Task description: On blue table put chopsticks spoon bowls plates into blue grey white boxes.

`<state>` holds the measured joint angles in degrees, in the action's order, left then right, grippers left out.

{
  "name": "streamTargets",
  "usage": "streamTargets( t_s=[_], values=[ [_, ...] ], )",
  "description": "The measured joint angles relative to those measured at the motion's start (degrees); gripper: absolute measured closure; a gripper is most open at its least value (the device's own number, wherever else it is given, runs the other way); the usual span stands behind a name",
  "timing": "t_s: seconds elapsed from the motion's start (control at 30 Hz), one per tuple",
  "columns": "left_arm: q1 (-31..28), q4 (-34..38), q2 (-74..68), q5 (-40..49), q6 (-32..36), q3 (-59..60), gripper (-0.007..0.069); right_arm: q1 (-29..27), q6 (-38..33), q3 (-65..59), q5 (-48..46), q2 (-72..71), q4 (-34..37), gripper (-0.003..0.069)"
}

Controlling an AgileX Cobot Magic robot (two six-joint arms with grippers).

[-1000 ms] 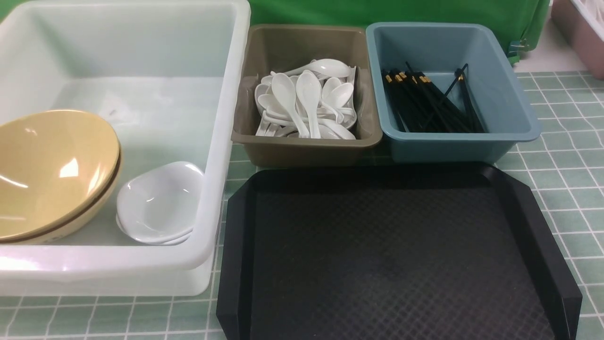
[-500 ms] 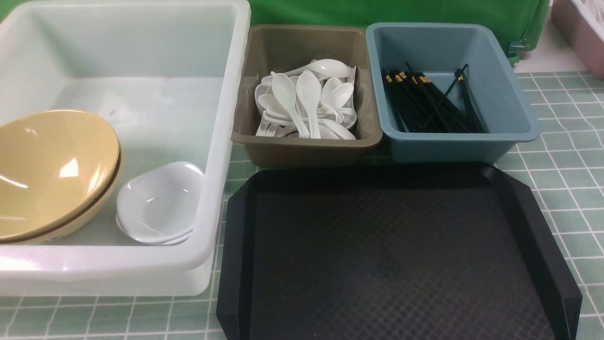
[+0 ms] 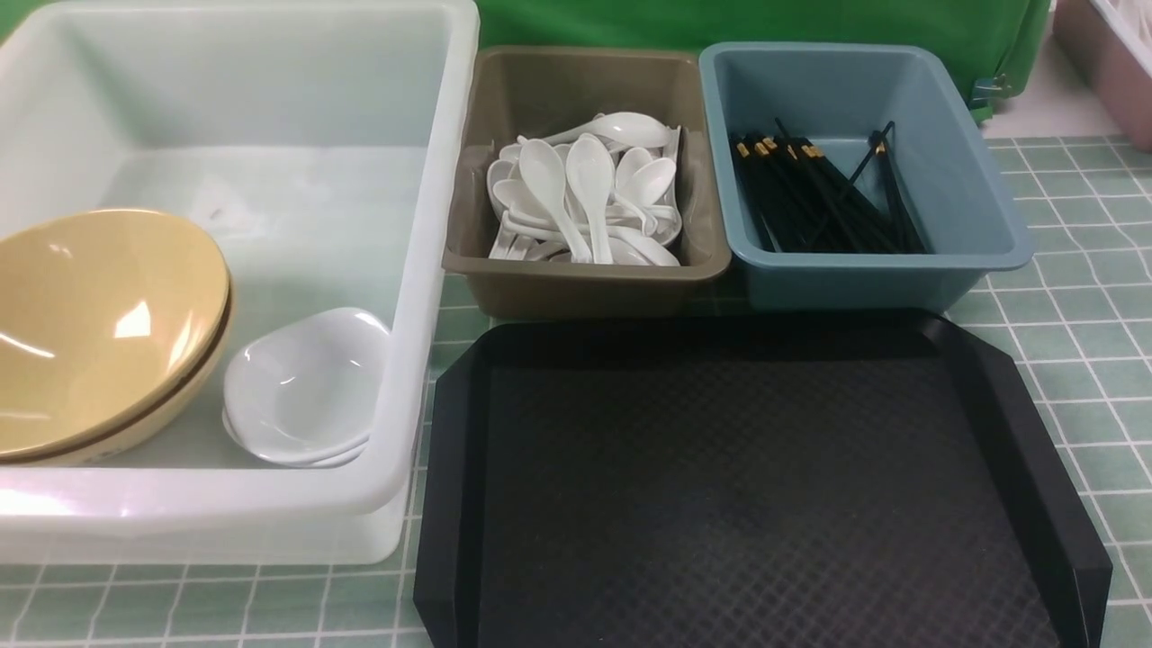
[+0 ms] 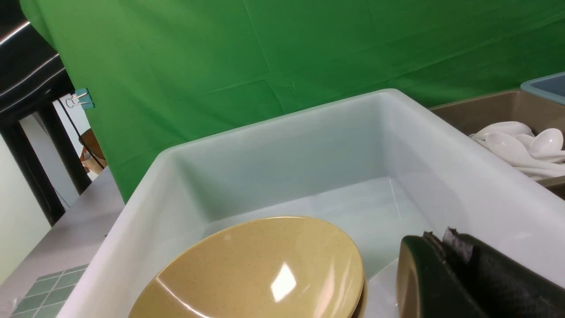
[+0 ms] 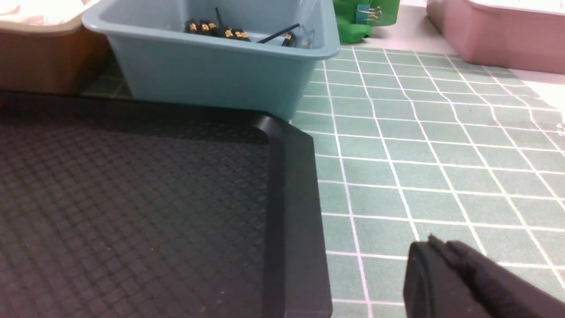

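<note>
Stacked yellow bowls (image 3: 99, 324) and white plates (image 3: 301, 387) lie in the large white box (image 3: 432, 270). Several white spoons (image 3: 585, 193) fill the grey box (image 3: 576, 279), and the black chopsticks (image 3: 819, 202) lie in the blue box (image 3: 855, 279). Neither gripper shows in the front view. In the left wrist view my left gripper (image 4: 437, 240) is shut and empty, hanging over the white box (image 4: 287, 163) beside the bowls (image 4: 260, 274). My right gripper (image 5: 435, 245) is shut and empty over the blue table (image 5: 441, 145), just off the tray's right edge.
A black textured tray (image 3: 738, 486) with nothing on it lies in front of the grey and blue boxes. A pink tub (image 3: 1111, 63) stands at the far right, and a green cloth hangs behind the boxes.
</note>
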<state>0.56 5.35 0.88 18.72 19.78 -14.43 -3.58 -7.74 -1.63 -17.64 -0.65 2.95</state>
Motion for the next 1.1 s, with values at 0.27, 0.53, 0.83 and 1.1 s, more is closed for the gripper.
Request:
streamTargets(
  t_s=[0.27,0.53,0.83,1.1],
  values=[
    [0.00,0.00,0.00,0.00,0.00,0.00,0.0622,-0.06,1.91,0.05,-0.05,0.00,-1.30,0.0596],
    [0.00,0.00,0.00,0.00,0.00,0.00,0.0622,-0.06,3.68,0.05,-0.16,0.00,-3.26,0.0586],
    [0.00,0.00,0.00,0.00,0.00,0.00,0.0622,-0.06,3.68,0.05,-0.16,0.00,-3.32,0.0580],
    [0.00,0.00,0.00,0.00,0.00,0.00,0.0622,-0.06,3.68,0.05,-0.16,0.00,-3.37,0.0571]
  ],
)
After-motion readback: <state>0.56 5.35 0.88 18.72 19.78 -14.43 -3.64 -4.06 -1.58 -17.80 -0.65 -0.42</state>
